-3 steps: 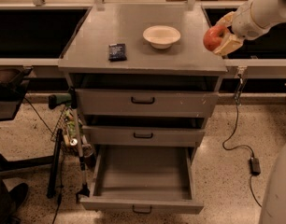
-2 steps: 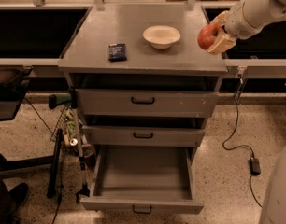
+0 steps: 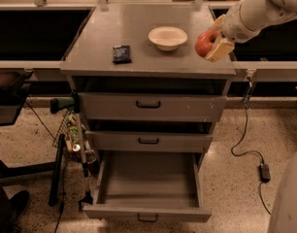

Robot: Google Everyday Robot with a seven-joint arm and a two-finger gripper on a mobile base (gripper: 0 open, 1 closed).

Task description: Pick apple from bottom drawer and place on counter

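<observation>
The red-orange apple (image 3: 205,43) is still in my gripper (image 3: 212,41), which is opening above the right front part of the grey counter (image 3: 139,57). My white arm reaches in from the upper right. The bottom drawer (image 3: 149,184) is pulled out wide and its tray shows nothing inside. Its small black handle is at the front edge.
A cream bowl (image 3: 167,37) stands on the counter just left of the apple. A small dark packet (image 3: 122,53) lies at the counter's left. Two shallower drawers (image 3: 148,106) are slightly open above. Dark recessed bins (image 3: 37,33) flank the counter. A cable (image 3: 250,144) lies on the floor at right.
My gripper with the apple has moved left, from beyond the counter's right edge to over its right front part.
</observation>
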